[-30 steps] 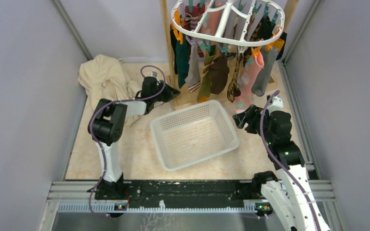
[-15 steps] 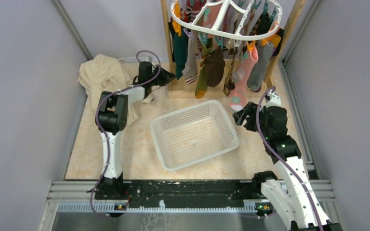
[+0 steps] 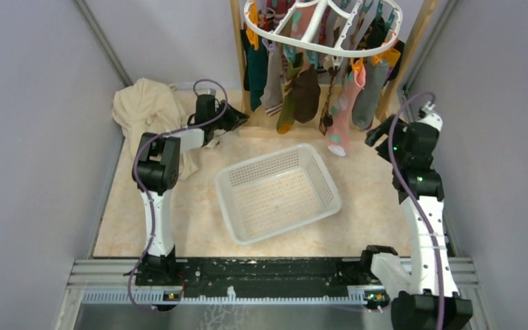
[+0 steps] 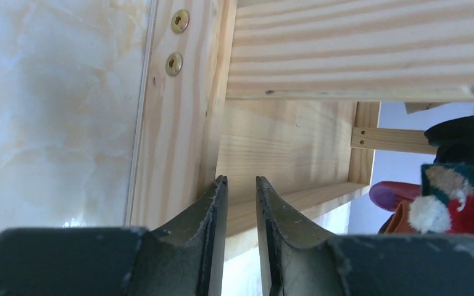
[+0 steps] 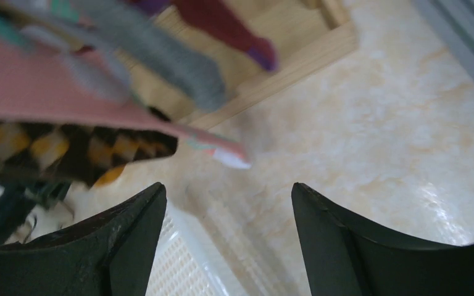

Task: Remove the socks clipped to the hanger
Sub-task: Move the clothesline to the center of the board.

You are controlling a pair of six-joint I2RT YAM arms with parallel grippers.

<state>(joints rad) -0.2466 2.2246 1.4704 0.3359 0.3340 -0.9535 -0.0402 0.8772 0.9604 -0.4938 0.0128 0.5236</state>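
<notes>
Pink sock (image 3: 346,110) hung clipped, 1 to 2 o'clock; approach step, judged. Right fingers (image 5: 129,246) wide apart, left fingers (image 4: 213,234) barely apart, both empty. Next: grasp, pull.

- Plain grey walls (image 3: 34,137) on left, back and right.
- Cream marble-pattern desk (image 3: 179,227), evenly lit.
- Light wooden frame (image 3: 237,41) standing at the far side.
</notes>
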